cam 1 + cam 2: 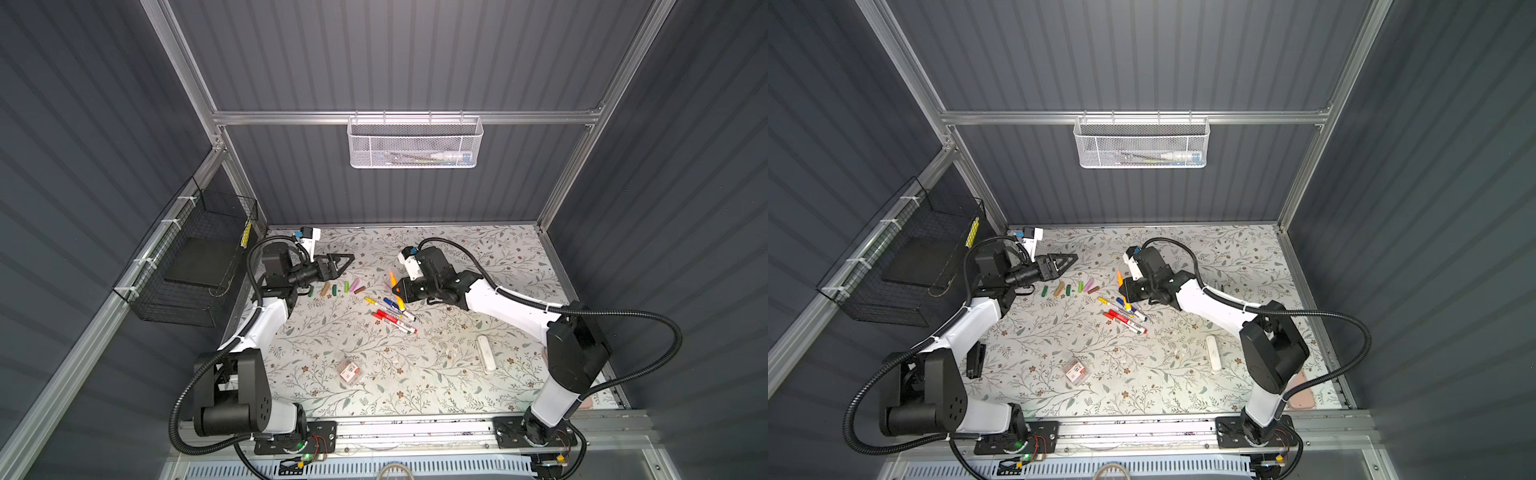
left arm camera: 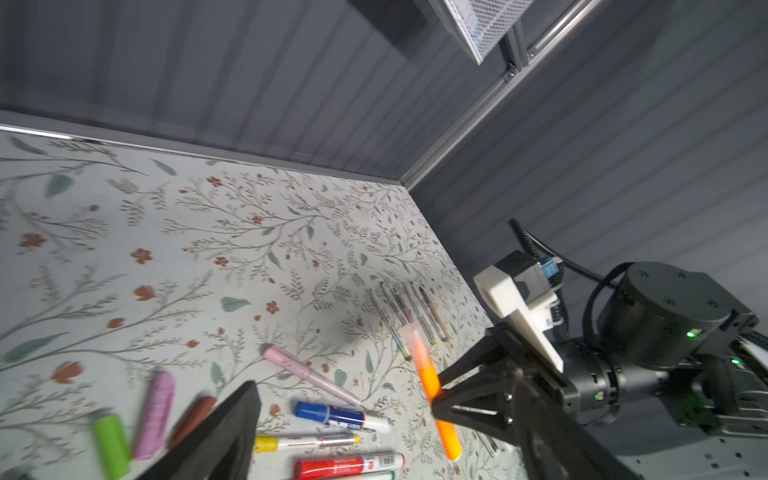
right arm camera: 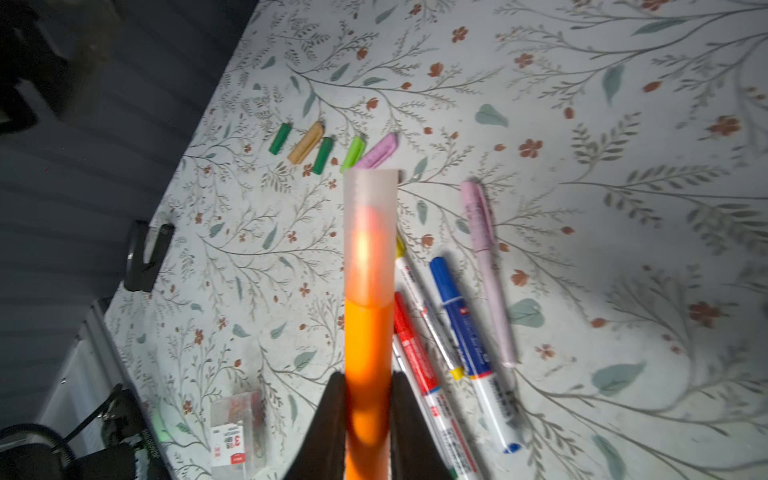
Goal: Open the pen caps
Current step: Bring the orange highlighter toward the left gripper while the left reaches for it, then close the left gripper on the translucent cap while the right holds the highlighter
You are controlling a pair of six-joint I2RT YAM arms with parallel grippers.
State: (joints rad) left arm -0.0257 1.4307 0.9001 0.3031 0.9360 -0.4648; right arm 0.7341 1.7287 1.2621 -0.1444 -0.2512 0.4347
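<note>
Right tool (image 3: 368,376) clamps the orange pen (image 3: 368,332) mid-barrel, frosted cap (image 3: 370,232) pointing toward the back wall (image 1: 395,199).

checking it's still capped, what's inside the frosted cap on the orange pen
Through the frosted cap an orange-red tip end glows, its shape blurred. The orange pen sits clamped in the right gripper.

Grey ribbed walls (image 1: 395,62), floral tabletop (image 1: 332,345), mesh basket (image 1: 413,143)
</note>
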